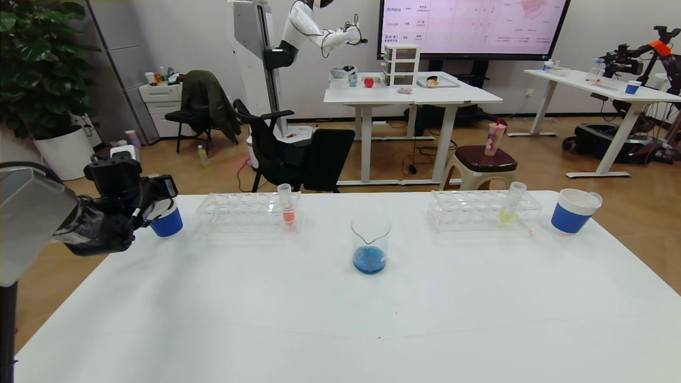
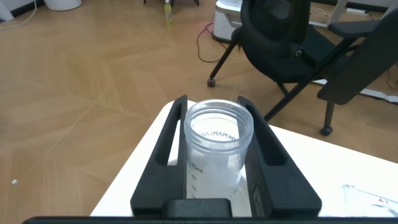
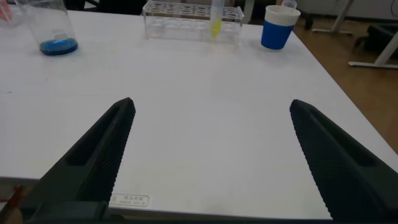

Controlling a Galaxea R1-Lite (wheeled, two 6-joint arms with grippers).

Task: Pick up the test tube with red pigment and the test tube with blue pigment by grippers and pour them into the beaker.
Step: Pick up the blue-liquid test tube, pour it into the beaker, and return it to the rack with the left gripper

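My left gripper (image 1: 157,192) is at the table's far left corner, by a blue-banded cup (image 1: 167,222). It is shut on a clear test tube (image 2: 214,146) that looks empty, with no blue liquid showing in it. The beaker (image 1: 370,246) stands at the middle of the table with blue liquid in its bottom; it also shows in the right wrist view (image 3: 55,30). A test tube with red liquid (image 1: 288,208) stands upright in the left rack (image 1: 234,213). My right gripper (image 3: 211,124) is open and empty over the near right part of the table.
The right rack (image 1: 479,210) holds a tube with yellow liquid (image 1: 509,206). A second blue-banded cup (image 1: 573,210) stands at the far right. The table's left edge and corner (image 2: 146,140) lie just beside my left gripper. Chairs stand behind the table.
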